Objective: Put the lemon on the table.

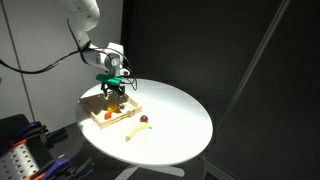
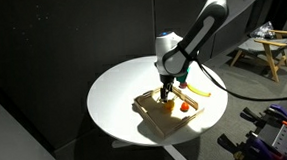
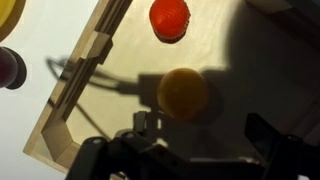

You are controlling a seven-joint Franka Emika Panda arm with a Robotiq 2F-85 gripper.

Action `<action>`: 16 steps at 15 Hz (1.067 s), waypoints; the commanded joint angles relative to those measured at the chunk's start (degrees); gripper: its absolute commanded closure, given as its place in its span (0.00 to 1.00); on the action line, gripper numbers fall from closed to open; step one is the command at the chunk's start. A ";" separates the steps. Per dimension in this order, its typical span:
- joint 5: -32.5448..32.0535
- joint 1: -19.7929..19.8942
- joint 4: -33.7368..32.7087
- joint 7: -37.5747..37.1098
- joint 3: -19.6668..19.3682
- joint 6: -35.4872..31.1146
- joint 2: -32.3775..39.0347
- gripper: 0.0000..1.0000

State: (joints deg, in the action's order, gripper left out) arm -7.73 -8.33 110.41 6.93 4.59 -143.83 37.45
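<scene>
The lemon [image 3: 183, 93] lies in the square light-wood tray [image 3: 75, 90], in the gripper's shadow. In the wrist view my gripper [image 3: 205, 135] is open, its two fingers spread just short of the lemon and not touching it. In both exterior views the gripper [image 1: 114, 91] [image 2: 167, 89] hangs low over the tray [image 1: 100, 118] [image 2: 151, 120], which sits on the round white table [image 1: 180, 120] [image 2: 114, 92]. A yellowish spot under the gripper in an exterior view [image 2: 170, 101] may be the lemon.
A small orange-red fruit [image 3: 169, 17] [image 2: 184, 107] [image 1: 108, 115] also lies in the tray. On the table beside the tray are a dark-red fruit [image 3: 8, 68] [image 1: 144, 119] and a banana [image 1: 135, 131] [image 2: 196, 90].
</scene>
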 commanded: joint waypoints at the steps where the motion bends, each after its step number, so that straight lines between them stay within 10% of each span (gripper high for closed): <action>1: -1.71 -0.56 -2.99 -0.21 -0.97 0.31 2.25 0.00; 16: -2.34 -0.49 -4.85 -0.14 -1.72 0.68 6.65 0.00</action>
State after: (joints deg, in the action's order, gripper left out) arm -8.68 -8.36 107.21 6.93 3.50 -143.83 43.11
